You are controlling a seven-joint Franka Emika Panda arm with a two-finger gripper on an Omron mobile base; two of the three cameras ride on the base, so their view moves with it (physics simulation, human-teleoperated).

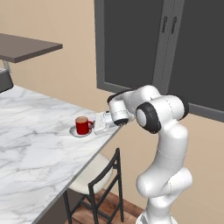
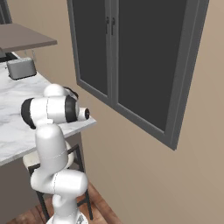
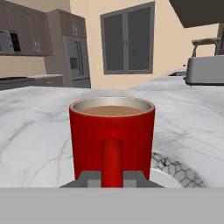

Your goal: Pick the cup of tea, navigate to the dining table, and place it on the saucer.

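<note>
The pincer (image 3: pixel 112 176) is closed on the handle of the cup (image 3: pixel 112 133), which is still held above the saucer (image 3: pixel 175 173), off to one side. Centre it over the saucer and lower it, open slowly, then retreat straight back.

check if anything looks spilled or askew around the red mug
Nothing stands out: the cup of tea is held upright above the saucer near the dining table edge, tea level, handle clamped in the end effector.

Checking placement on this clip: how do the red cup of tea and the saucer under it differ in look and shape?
The cup of tea is bright red; the saucer is pale grey-white. The cup is a tall upright cylinder with a handle; the saucer is a shallow flat dish. The saucer's rim spreads wider than the cup. Both are round and are close together near the dining table edge.
</note>
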